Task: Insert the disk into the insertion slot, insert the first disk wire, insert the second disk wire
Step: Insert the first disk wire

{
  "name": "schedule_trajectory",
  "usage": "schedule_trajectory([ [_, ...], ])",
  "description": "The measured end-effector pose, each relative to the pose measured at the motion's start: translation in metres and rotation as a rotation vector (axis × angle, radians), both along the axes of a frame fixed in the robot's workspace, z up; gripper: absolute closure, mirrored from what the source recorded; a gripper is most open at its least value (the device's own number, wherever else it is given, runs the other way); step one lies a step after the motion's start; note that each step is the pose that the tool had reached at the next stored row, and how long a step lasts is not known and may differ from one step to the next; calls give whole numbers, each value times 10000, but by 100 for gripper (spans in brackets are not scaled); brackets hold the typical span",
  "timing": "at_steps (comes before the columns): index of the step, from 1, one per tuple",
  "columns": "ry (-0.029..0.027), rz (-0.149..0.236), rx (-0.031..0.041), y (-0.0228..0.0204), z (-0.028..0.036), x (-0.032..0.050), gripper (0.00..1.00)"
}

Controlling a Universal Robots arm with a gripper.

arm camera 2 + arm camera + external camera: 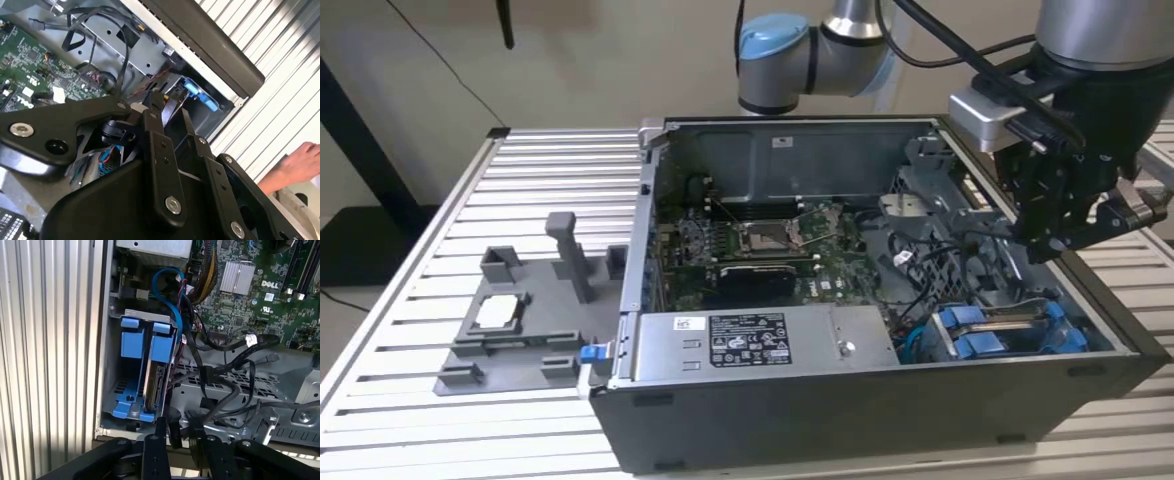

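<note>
In the exterior view's lower right, the disk (pixel 1011 322) sits in the insertion slot (pixel 112 360). The claw (pixel 1057 240) hovers above it; it is partly open. Wiring probably needs a square, straight push, clear of the loose black cables (pixel 220 385).

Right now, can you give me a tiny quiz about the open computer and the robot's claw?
1. True or false: the silver-grey rectangular disk in its bright blue plastic carrier sits inside the dark grey metal drive cage.
2. The black claw hangs over: A) the open dark grey computer case; B) a kitchen sink; C) a bookshelf.
3. Fill in: by the slatted metal table, a person's ____ shows.
Key: 1 true; 2 A; 3 hand.
</note>
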State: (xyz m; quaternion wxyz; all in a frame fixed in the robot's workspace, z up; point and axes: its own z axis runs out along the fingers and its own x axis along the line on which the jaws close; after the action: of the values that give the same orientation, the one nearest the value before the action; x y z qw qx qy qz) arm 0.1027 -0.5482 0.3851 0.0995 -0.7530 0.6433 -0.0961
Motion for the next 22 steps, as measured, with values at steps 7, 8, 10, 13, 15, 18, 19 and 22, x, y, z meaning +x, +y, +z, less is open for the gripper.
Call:
schedule_trajectory([
  [7, -136, 11, -1, 2, 3, 0, 76],
  [8, -136, 11, -1, 2, 3, 0, 76],
  [10, -136, 11, -3, 2, 3, 0, 80],
  [13, -130, 12, -6, 2, 2, 3, 80],
  [15, 36, 7, -55, 2, 0, 24, 80],
  [18, 432, 10, -138, 2, 0, 74, 80],
  [19, 569, 10, -159, 2, -1, 93, 80],
  [22, 983, 12, -221, 2, -2, 158, 80],
])
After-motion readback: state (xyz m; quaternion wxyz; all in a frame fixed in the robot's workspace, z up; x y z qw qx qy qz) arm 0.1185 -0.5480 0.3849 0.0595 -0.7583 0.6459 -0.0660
